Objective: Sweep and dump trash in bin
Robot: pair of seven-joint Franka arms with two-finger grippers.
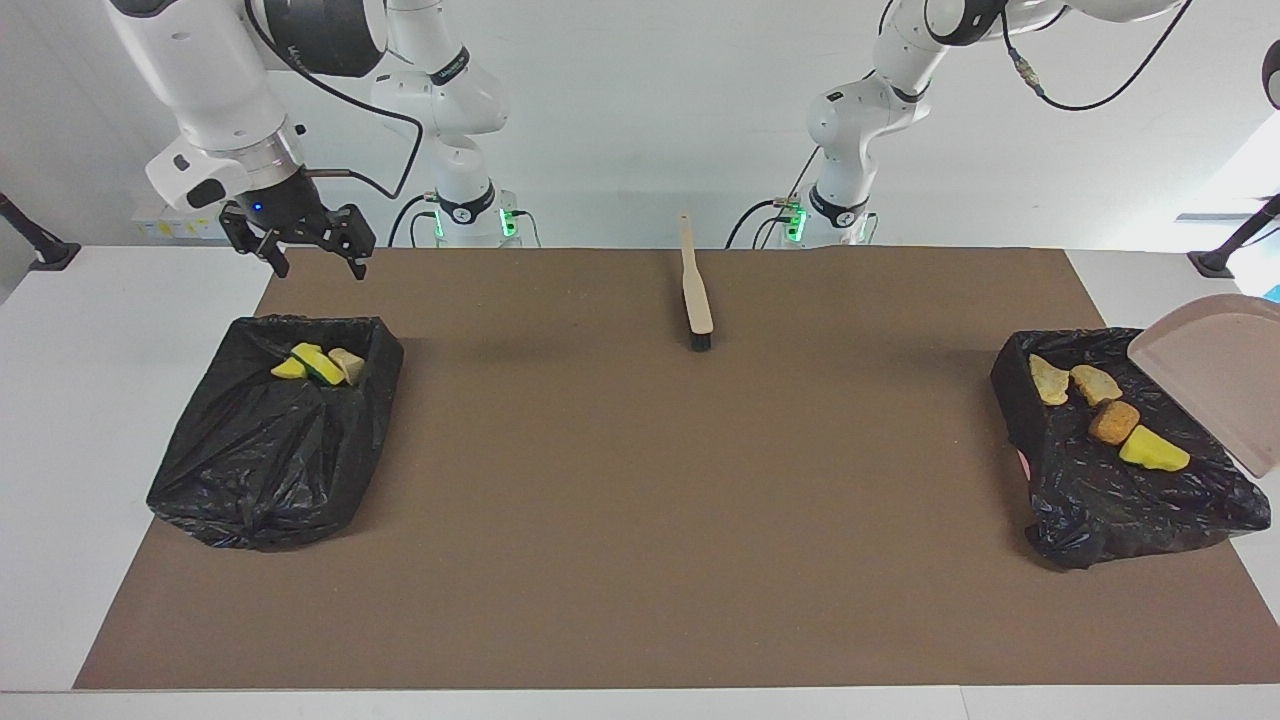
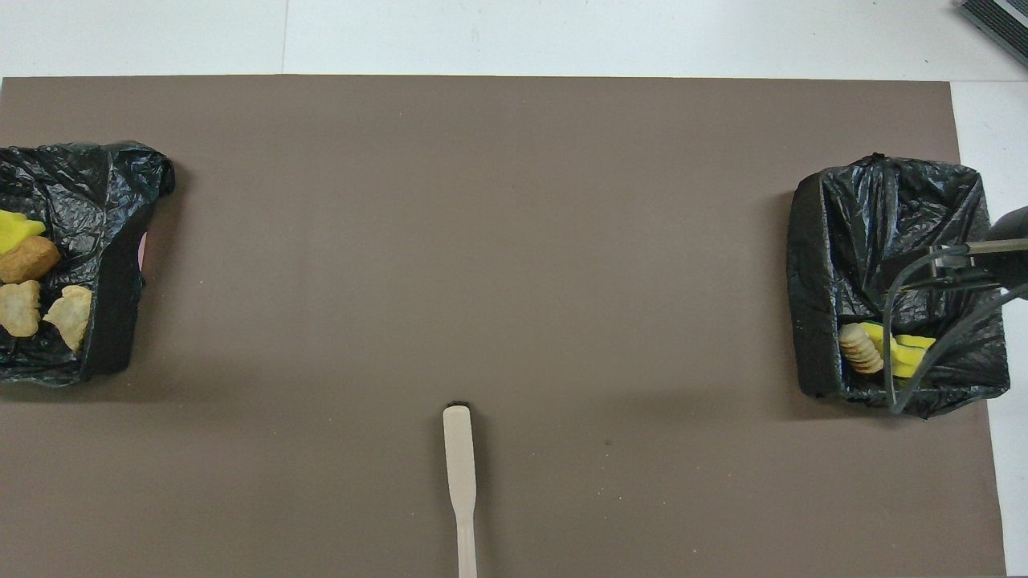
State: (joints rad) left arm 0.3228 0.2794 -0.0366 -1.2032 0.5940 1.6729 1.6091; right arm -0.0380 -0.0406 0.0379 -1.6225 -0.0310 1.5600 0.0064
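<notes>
Facing view: right pincer (image 1: 315, 262) spread, upper left, and tilted dustpan (image 1: 1215, 385) at right edge. Left pincer out of frame, closed on the dustpan's handle. Overhead cuts left pincer off, shows trash (image 2: 36, 285) in bin (image 2: 112, 321).

Brown mat (image 1: 640, 520) (plain) on white table (image 1: 120, 400)

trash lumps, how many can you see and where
7. Four lie on the bin at the left arm's end: two tan chunks, orange-brown nugget, yellow wedge. Three lie in the other bin. More may be hidden.

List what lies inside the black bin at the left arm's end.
Black bin at the left arm's end: two tan chunks, an orange-brown nugget, a yellow wedge. The tilted dustpan covers one edge; anything there is hidden.
</notes>
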